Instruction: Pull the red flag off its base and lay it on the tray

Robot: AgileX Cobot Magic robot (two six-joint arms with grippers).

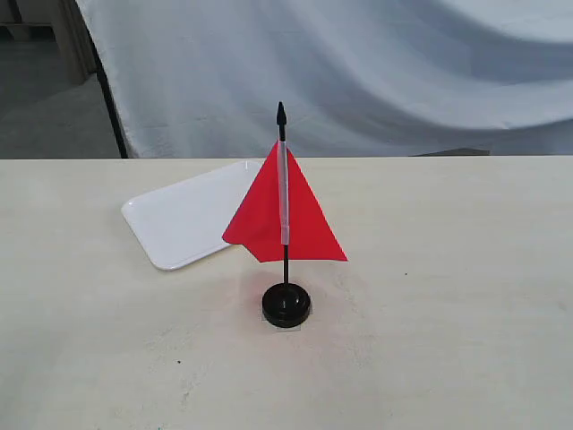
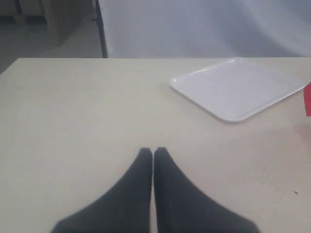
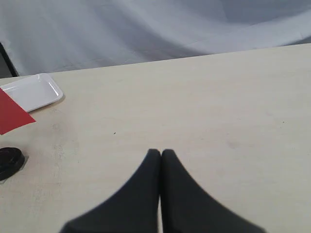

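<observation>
The red flag stands upright on its thin black pole, planted in the round black base at the table's middle. Behind and left of it lies the white tray, with nothing on it. Neither gripper shows in the exterior view. In the left wrist view my left gripper is shut with nothing in it, over bare table, the tray far ahead of it and a sliver of red flag at the frame edge. My right gripper is shut and holds nothing, well apart from the base and the flag's corner.
A pale wooden table fills the scene. A white cloth backdrop hangs behind its far edge, with a dark post at its left side.
</observation>
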